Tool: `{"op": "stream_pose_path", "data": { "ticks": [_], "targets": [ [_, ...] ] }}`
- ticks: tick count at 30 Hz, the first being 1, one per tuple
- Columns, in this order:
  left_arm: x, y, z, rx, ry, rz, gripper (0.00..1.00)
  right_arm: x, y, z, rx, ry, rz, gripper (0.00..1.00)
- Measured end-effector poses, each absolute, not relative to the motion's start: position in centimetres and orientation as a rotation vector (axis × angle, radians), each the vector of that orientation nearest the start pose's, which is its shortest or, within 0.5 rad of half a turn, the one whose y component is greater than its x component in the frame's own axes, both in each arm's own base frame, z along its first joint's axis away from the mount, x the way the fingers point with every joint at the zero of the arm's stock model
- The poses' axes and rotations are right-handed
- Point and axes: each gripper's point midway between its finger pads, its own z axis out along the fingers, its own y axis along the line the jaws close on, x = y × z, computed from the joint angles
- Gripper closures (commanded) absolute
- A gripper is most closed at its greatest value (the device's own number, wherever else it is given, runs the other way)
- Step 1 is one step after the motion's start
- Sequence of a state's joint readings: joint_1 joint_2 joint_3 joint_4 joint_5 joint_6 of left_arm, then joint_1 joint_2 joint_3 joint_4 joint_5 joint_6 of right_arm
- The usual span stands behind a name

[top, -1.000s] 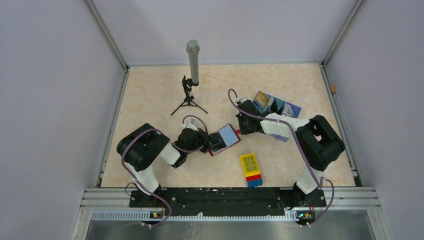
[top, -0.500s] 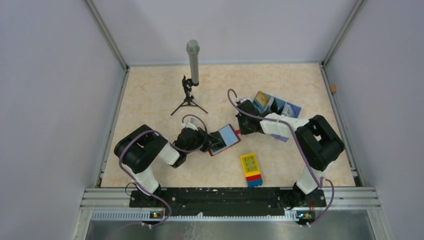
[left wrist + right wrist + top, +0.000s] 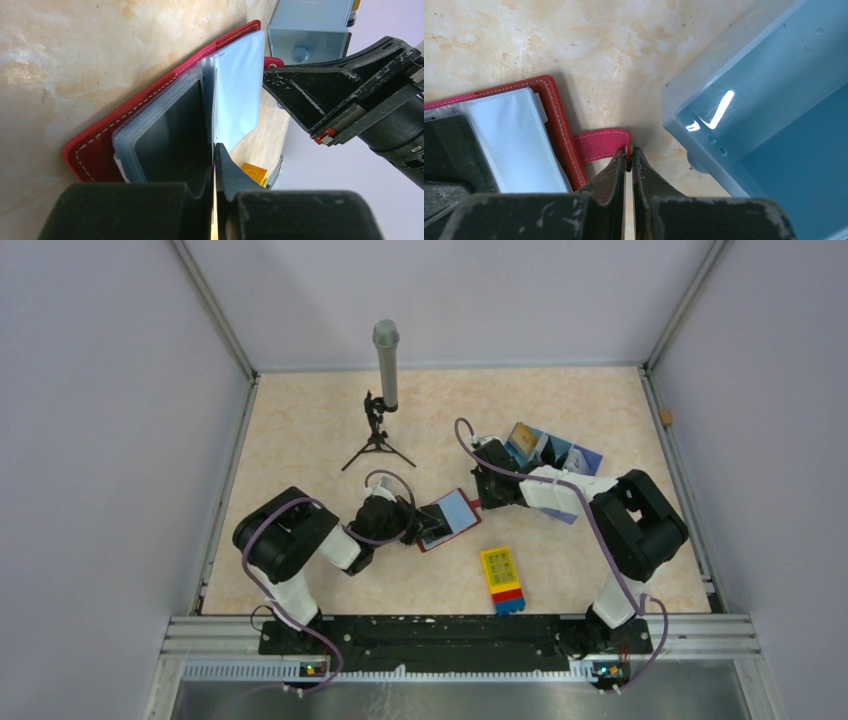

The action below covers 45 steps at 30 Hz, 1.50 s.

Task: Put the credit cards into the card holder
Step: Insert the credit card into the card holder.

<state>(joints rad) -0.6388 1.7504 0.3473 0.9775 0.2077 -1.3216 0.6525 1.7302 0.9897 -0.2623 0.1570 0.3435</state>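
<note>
The dark-red card holder (image 3: pixel 449 519) lies open on the table between my grippers. In the left wrist view its red cover (image 3: pixel 115 130) carries blue-grey pockets, and a dark card (image 3: pixel 170 130) sits in the near one. My left gripper (image 3: pixel 414 524) (image 3: pixel 214 152) is shut on the near edge of a pale blue pocket leaf (image 3: pixel 237 95). My right gripper (image 3: pixel 481 500) (image 3: pixel 629 159) is shut on the holder's red closure tab (image 3: pixel 601 144). A yellow-gold card (image 3: pixel 524 441) stands in the light-blue tray. A pale card shows in the tray's right part.
The light-blue tray (image 3: pixel 572 455) (image 3: pixel 704 95) stands just right of the right gripper, close to the tab. A yellow, red and blue block (image 3: pixel 503 580) lies near the front. A microphone on a tripod (image 3: pixel 381 400) stands at the back left.
</note>
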Motion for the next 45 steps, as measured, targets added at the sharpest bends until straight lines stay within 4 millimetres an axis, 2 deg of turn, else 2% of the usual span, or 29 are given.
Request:
{"op": "stream_pose_path", "data": {
  "ticks": [39, 45],
  "targets": [
    [26.9, -30.0, 3.0, -0.698, 2.144, -1.389, 1.0, 31.3, 22.3, 2.2, -0.342, 2.535, 0.156, 1.0],
    [27.0, -30.1, 2.9, -0.701, 2.178, -1.351, 0.75, 31.3, 22.2, 2.2, -0.342, 2.538, 0.146, 1.0]
  ]
}}
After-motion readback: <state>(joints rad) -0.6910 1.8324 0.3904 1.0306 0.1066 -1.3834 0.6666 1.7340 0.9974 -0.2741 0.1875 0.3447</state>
